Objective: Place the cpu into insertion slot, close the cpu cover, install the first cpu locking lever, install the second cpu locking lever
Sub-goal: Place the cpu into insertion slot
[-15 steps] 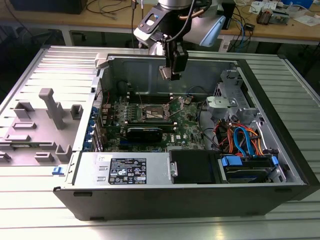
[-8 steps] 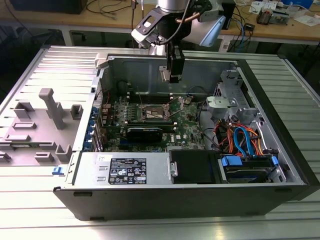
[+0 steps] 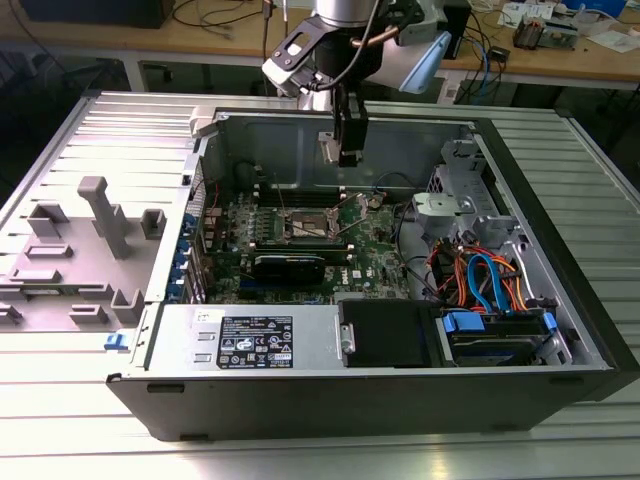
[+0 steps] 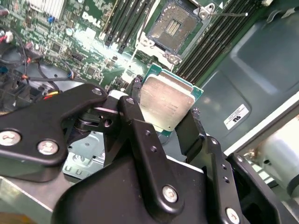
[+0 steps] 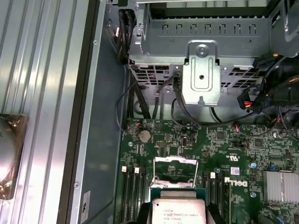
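My gripper (image 4: 164, 100) is shut on the cpu (image 4: 166, 105), a flat square chip with a silver top and a green edge, pinched at two opposite sides by the black fingers (image 4: 135, 116). In the first wrist view the cpu (image 5: 175, 211) hangs above the motherboard, just short of the cpu cover (image 5: 175, 169), which stands swung open. The insertion slot (image 4: 175, 25) lies bare with its contact field showing, and a thin wire locking lever (image 4: 229, 14) is swung out beside it. In the exterior view my gripper (image 3: 349, 150) hovers inside the open case, above and behind the insertion slot (image 3: 308, 226).
Black memory slots (image 4: 126, 21) flank the socket. A silver drive cage (image 5: 201, 79) and bundles of cables (image 3: 480, 275) fill the case on the exterior view's right. A power supply (image 3: 245, 340) sits at the front. Grey fixtures (image 3: 100, 215) stand on the table left of the case.
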### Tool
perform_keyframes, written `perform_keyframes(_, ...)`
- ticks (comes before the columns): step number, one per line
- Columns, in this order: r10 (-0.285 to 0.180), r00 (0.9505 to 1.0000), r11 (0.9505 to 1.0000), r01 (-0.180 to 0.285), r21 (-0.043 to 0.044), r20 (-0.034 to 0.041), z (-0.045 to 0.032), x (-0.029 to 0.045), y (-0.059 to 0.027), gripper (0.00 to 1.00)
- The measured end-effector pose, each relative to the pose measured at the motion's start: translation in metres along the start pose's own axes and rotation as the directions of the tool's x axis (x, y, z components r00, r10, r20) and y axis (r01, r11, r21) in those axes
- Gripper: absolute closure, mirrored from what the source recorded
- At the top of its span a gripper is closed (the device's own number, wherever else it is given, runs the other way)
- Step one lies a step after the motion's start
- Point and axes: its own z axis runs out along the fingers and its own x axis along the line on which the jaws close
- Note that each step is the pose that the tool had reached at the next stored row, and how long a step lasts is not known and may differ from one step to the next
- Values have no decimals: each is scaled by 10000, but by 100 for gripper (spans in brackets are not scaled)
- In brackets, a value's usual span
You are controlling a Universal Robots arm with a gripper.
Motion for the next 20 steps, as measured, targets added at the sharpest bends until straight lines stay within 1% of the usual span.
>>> perform_keyframes(2,330,9995,9994,-330,38,26,25,-1,-3,45)
perform_keyframes(3,376,9993,9993,-376,47,32,35,-1,-9,45)
perform_keyframes(5,382,9993,9993,-382,49,31,40,0,-48,45)
perform_keyframes(7,384,9993,9993,-384,48,30,40,2,-120,45)
perform_keyframes(9,383,9993,9993,-383,48,31,42,3,-171,45)
perform_keyframes(12,371,9993,9993,-371,62,34,59,3,-177,45)
perform_keyframes(13,321,9995,9995,-321,74,31,67,3,-180,45)
perform_keyframes(16,-124,9999,9999,124,107,-4,96,2,-188,45)
perform_keyframes(18,-145,9999,9998,145,110,-4,96,2,-189,45)
perform_keyframes(20,-225,9997,9997,226,109,-19,98,2,-189,45)
